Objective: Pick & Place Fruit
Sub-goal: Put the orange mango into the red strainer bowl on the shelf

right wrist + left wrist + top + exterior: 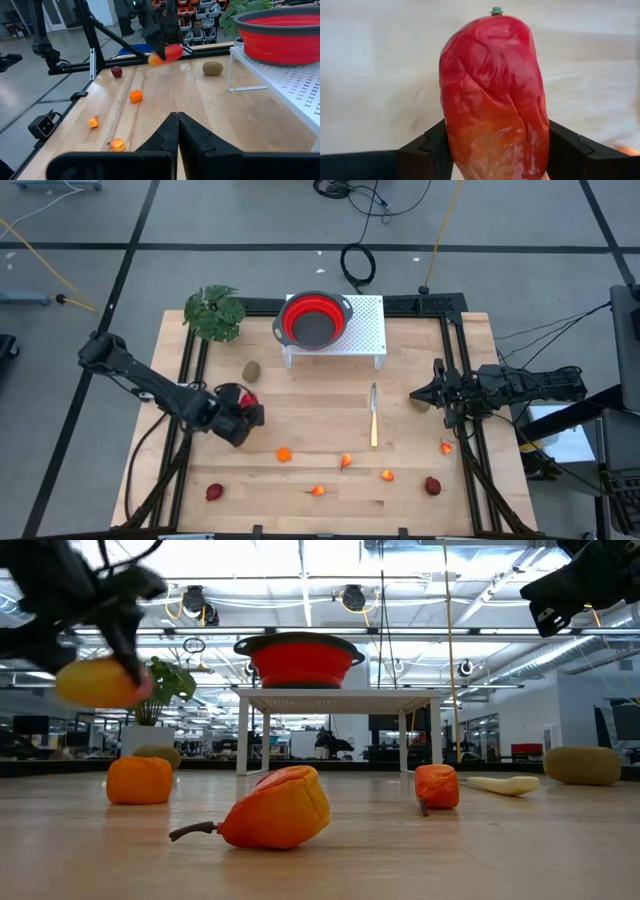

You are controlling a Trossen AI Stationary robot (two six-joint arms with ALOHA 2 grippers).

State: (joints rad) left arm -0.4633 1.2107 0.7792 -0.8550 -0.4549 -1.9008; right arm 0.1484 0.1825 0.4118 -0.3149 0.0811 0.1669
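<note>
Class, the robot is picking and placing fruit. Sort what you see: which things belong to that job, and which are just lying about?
Job: red-yellow fruit held by the left gripper; brown oval fruit; small orange fruit; dark-red fruit; red bowl.

Lying about: leafy plant; knife.

A pale wooden plank table [320, 405] carries scattered small orange toy fruits [284, 454]. A slim yellow-handled knife [374, 416] lies centre-right, a brown oval fruit [252, 370] centre-left

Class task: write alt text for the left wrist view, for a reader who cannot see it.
A red-yellow oblong toy fruit with a tiny green stem tip fills the frame, clamped between the left gripper's two dark fingers. Behind it is pale wooden table.
</note>
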